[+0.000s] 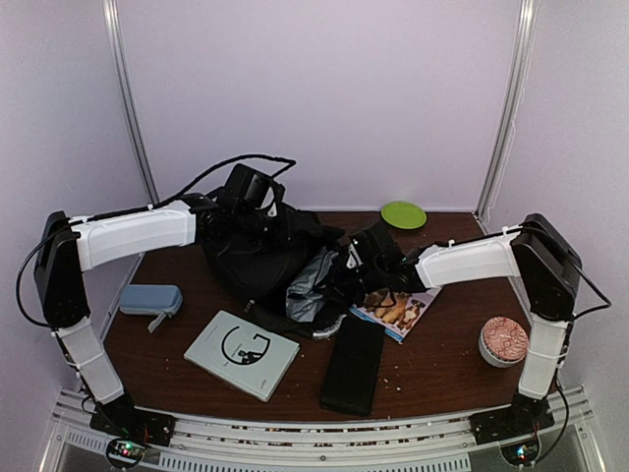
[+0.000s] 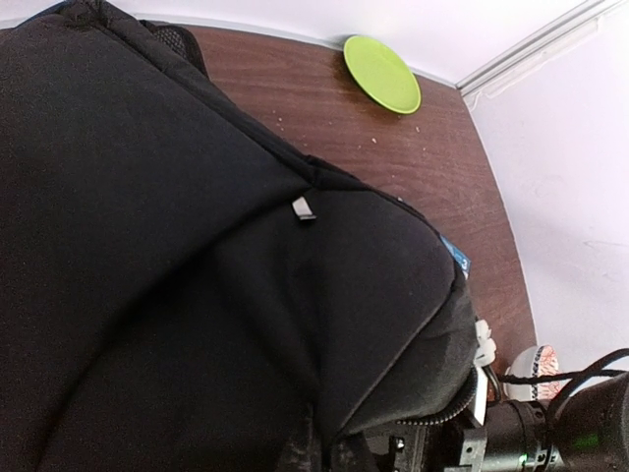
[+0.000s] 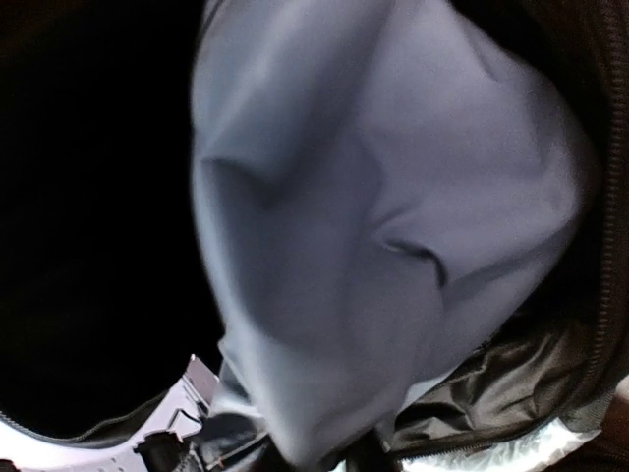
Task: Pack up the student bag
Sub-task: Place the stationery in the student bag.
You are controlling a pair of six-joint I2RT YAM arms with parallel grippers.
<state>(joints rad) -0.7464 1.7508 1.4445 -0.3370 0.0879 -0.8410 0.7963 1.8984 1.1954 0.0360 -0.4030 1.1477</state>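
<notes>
The student bag (image 2: 197,275) shows black fabric in the left wrist view and grey lining (image 3: 373,226) in the right wrist view. The left end effector (image 1: 246,206) is closed at the bag's top. How far the right end effector (image 1: 346,265) is open cannot be told.

Top camera high, looking down; wrist cameras pressed against student bag (image 1: 253,261); left, top share green plate (image 1: 403,214).

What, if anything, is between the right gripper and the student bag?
Nothing visible. The right gripper is at the open mouth of the student bag, and its wrist camera shows the bag's grey lining and dark interior. Whether it touches the fabric is unclear.
</notes>
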